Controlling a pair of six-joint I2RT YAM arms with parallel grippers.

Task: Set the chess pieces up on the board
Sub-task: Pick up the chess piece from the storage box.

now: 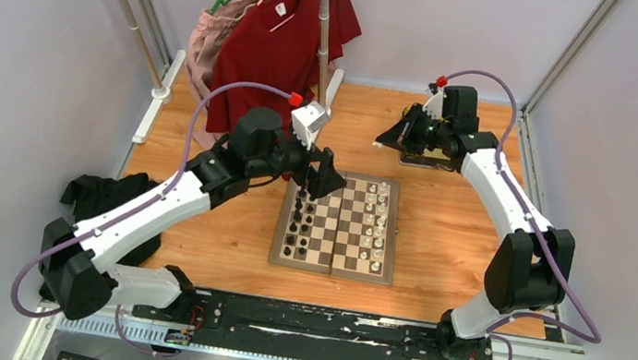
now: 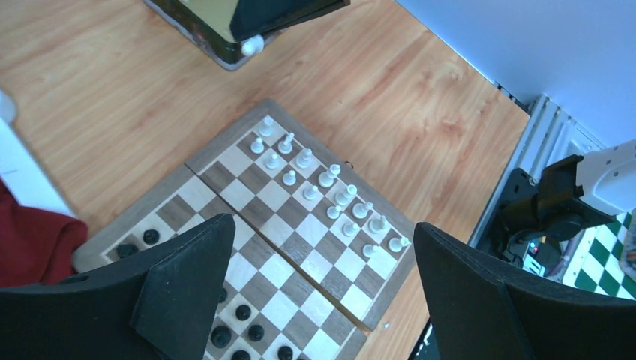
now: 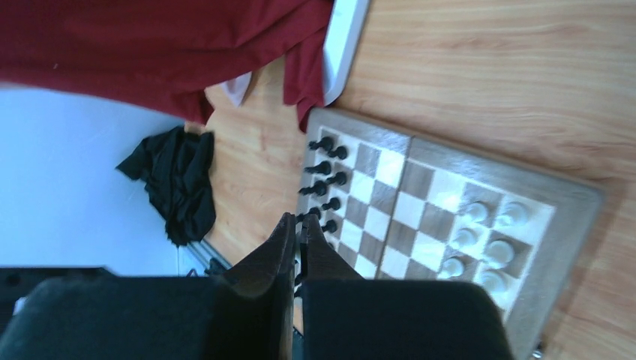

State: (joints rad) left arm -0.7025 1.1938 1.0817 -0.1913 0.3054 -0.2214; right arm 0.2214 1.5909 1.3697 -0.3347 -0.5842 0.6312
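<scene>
1. Risk: my left pincer hangs spread wide, holding nothing, above the far left corner of the board. It is right over the black pieces. If I drop straight down, either finger could tip 1 or more of them, because they stand close together.
2. Risk: the chess pieces, small and cream-white, stand in 2 tight rows along the right side of the board. I judge that reaching for 1 with my fingers this far apart would brush its neighbours, so I would narrow the gap first.
3. Risk: the board seems to lie loose on the table. A sideways push from a finger could slide it and shake every row.
4. Risk: a red shirt hangs just beyond the board's far edge. Swinging my left arm back could catch the cloth.
5. Pose, left arm: it stretches diagonally forward from the near left corner, wrist bent downward. In the left wrist view my 2 fingers frame the white rows.
6. Pose, right arm: the elbow is raised at the right and the forearm reaches to the far side, well apart from the board. My right pincer is clenched, fingers closed on a small white chess piece, near a gold tin.
7. A small white round thing shows at my right pincer's fingertips. It is the piece I hold.
</scene>
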